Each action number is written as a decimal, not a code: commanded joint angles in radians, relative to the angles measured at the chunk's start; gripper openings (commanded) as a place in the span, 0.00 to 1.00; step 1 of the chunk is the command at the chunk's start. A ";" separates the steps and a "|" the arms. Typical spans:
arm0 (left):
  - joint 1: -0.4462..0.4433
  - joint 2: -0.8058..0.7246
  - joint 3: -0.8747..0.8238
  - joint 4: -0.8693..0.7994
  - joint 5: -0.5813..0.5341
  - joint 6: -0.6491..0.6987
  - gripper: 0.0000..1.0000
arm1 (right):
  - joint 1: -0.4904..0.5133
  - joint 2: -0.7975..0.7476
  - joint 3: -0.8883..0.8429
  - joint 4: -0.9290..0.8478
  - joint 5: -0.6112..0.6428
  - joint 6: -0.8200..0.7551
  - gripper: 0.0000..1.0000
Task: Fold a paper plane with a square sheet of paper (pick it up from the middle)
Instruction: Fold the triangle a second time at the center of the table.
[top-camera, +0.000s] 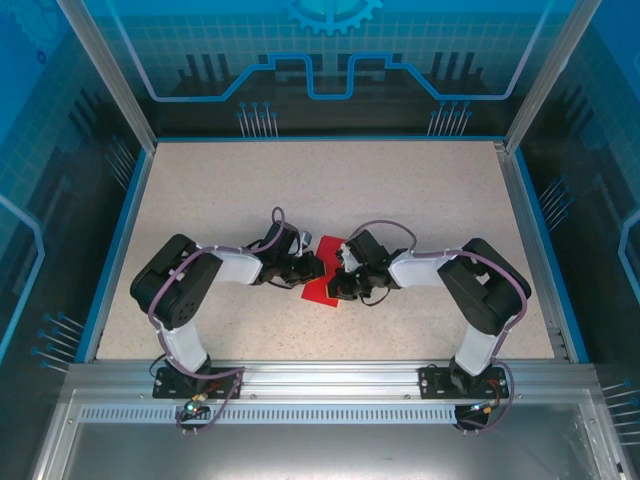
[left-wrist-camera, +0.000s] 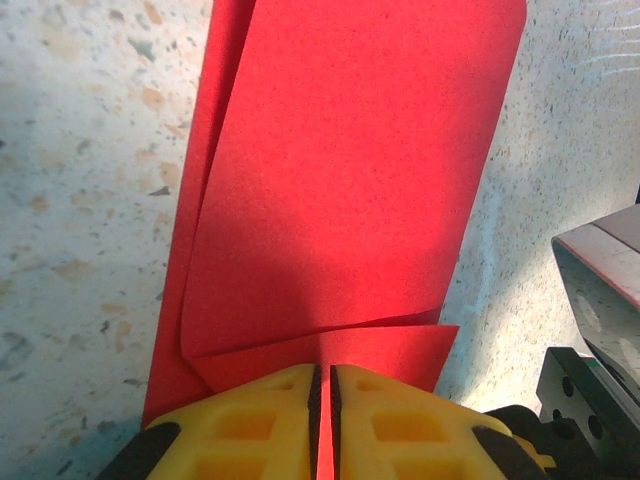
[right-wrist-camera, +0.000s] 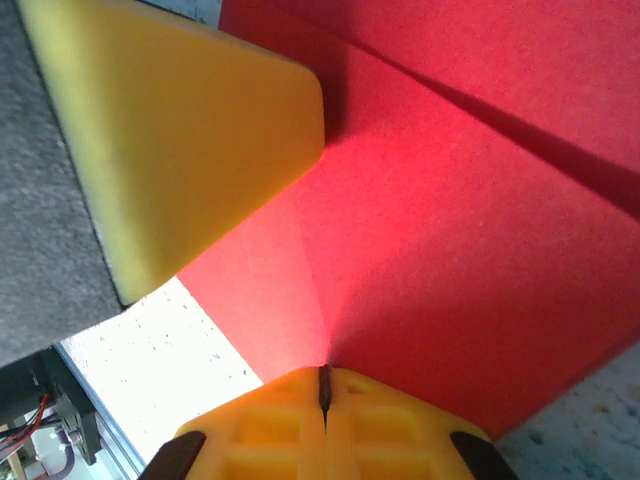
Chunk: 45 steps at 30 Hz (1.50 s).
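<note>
The square sheet of paper (top-camera: 318, 293) is bright red and lies partly folded at the table's middle, between both grippers. In the left wrist view its upper flap (left-wrist-camera: 340, 180) curls over a lower layer, and an edge runs into the narrow slit of my left gripper (left-wrist-camera: 323, 372), which is shut on it. My right gripper (right-wrist-camera: 323, 375) is shut, with no red between its pads. Its tip rests against the paper (right-wrist-camera: 450, 250) where a crease starts. From above, the left gripper (top-camera: 314, 268) and right gripper (top-camera: 342, 278) almost touch.
The speckled table (top-camera: 400, 190) has a blue rim and dark, blue-patterned walls round it. A yellow finger of the left gripper (right-wrist-camera: 190, 130) sits close beside the right gripper's tip. Part of the right arm (left-wrist-camera: 600, 300) shows at the edge of the left wrist view.
</note>
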 joint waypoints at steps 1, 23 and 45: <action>-0.003 0.049 0.000 -0.071 -0.053 0.022 0.15 | -0.005 0.018 -0.058 -0.044 -0.011 0.004 0.02; -0.003 0.050 0.009 -0.080 -0.049 0.018 0.15 | -0.016 -0.096 -0.151 -0.048 -0.058 -0.026 0.05; -0.003 0.045 0.003 -0.073 -0.045 0.012 0.15 | -0.030 -0.201 -0.079 -0.080 -0.012 -0.013 0.06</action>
